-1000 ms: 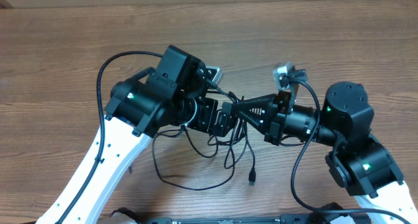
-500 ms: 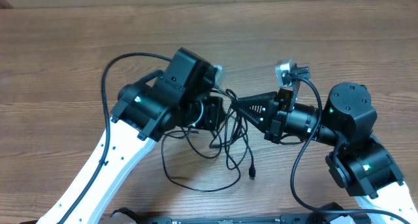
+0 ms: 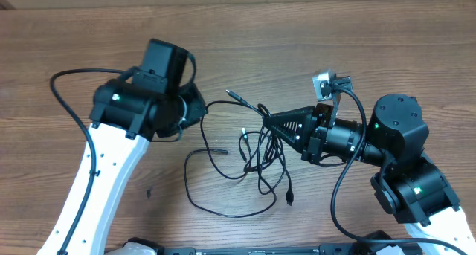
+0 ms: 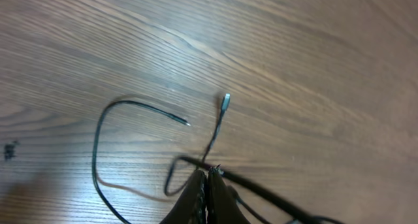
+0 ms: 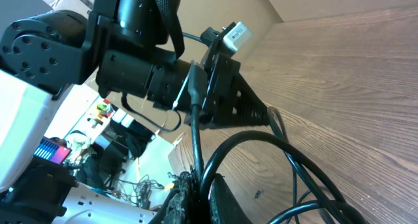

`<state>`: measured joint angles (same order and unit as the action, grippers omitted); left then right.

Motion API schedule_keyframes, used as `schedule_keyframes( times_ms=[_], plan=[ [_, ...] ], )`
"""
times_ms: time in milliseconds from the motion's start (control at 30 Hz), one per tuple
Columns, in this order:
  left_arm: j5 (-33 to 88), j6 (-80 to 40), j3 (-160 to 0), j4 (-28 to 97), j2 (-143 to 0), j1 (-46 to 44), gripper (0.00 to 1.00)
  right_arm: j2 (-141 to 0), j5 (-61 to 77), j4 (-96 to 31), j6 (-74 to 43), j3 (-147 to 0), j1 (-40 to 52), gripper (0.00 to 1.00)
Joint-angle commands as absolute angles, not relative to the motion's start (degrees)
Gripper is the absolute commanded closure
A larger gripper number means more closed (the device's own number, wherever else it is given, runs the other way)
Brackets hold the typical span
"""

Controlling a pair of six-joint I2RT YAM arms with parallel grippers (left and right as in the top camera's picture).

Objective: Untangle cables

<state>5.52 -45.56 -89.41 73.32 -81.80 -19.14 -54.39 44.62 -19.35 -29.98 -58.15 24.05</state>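
The cables [image 3: 262,147] are thin black wires in a loose tangle hanging from my right gripper above the wooden table [image 3: 223,32] between my arms. Loose ends with small plugs hang at the edges [image 3: 288,199]. My right gripper [image 3: 266,120] is shut on strands at the tangle's top; the right wrist view shows black loops [image 5: 261,142] pinched between its fingers [image 5: 222,194]. My left gripper [image 4: 208,173] is shut, with one cable [image 4: 261,192] crossing at its tips and stretching away. Below it hang a silver plug [image 4: 225,101] and another bare end [image 4: 188,123]. In the overhead view this gripper is mostly hidden under its wrist.
Thicker black cables of the arms themselves [image 3: 341,184] loop beside the left arm [image 3: 71,91] and the right arm. A small dark speck [image 3: 147,192] lies on the wood. The table's far edge [image 3: 238,4] runs along the top.
My left gripper has gone from open to shut beside the right gripper, then drawn back to the left, pulling a strand out sideways. The tangle has spread. The right arm has stayed put.
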Motion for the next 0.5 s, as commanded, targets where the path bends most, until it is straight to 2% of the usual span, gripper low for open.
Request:
schedule_keyframes(
  times_ms=[0,133,200,233,300,333,467],
  plan=[
    [4.6,-47.0,-90.1,73.4,-82.1,-16.9,0.91,-54.1,46.1,-18.9,-30.2,-59.7,24.4,0.94],
    [5.2,-45.0,-90.1,72.6,-82.1,-14.9,0.8,-54.1,46.9,-19.0,-30.2,-59.7,24.4,0.93],
    [6.0,-42.7,-90.1,71.5,-82.1,-13.8,0.68,-54.1,47.7,-18.9,-30.0,-59.7,24.4,0.93],
    [6.2,-42.1,-90.1,71.1,-82.1,-13.2,0.52,-54.1,48.0,-18.9,-30.0,-59.7,24.4,0.92],
    [6.0,-41.7,-90.1,70.8,-82.1,-12.4,0.04,-54.1,48.1,-19.1,-30.0,-59.7,24.4,0.83],
    [5.8,-41.7,-90.1,70.8,-82.1,-12.0,0.0,-54.1,48.1,-19.2,-30.0,-59.7,24.4,0.72],
    [7.4,-41.7,-90.1,71.3,-82.1,-11.4,0.0,-54.9,48.1,-19.8,-30.0,-59.7,24.4,0.36]
  ],
)
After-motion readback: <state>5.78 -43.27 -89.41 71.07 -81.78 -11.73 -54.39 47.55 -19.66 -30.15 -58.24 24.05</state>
